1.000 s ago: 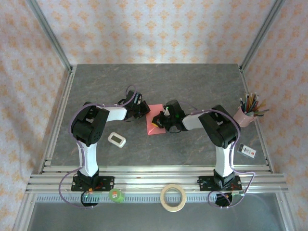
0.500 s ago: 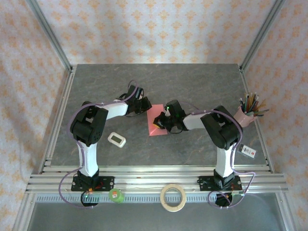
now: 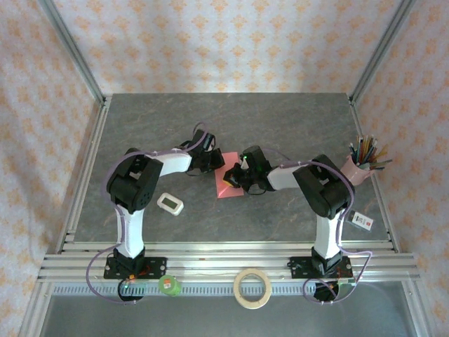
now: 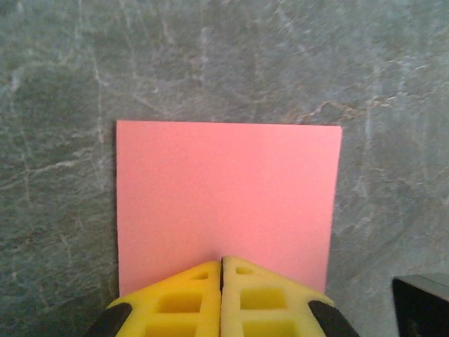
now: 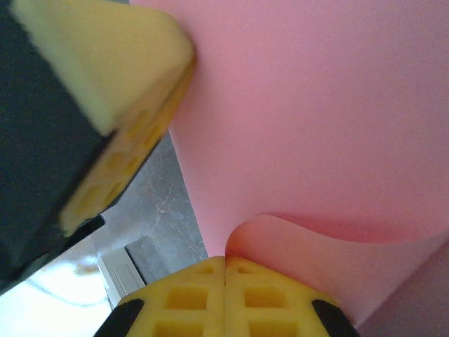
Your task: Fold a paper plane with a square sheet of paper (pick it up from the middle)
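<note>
Paper (image 4: 228,196) | right fingers (image 5: 189,302) closed, pinching its curled edge | left fingers (image 4: 186,298) closed, resting at its edge, grip unclear | advice: folding slowly, keeping corners aligned.

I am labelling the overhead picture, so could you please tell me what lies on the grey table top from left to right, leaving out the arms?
white gadget → pink sheet of paper → cup of pens

Matt, smooth: pink-red square paper sheet (image 4: 226,196). Dull, veined stone look: grey worktop (image 4: 210,56). Matt yellow plastic: left claw (image 4: 222,260).
</note>
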